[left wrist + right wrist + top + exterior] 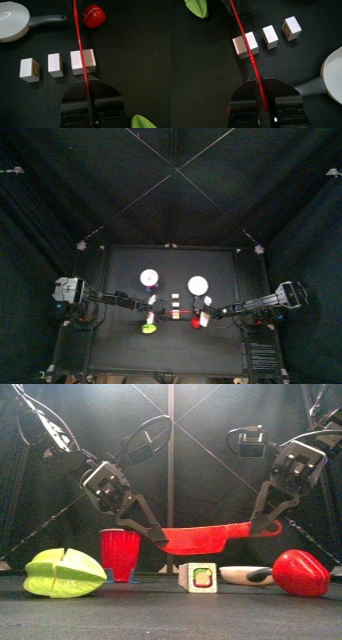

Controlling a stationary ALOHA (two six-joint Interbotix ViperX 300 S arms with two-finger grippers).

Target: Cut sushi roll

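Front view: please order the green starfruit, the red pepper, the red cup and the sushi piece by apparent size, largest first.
1. green starfruit
2. red pepper and red cup: look alike, unranked
3. sushi piece
Nearness to the camera may distort this.

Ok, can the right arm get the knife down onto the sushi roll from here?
Probably yes. The red knife, gripped by the right tool and the left tool, lines up over the end sushi piece, with nothing between blade and piece.
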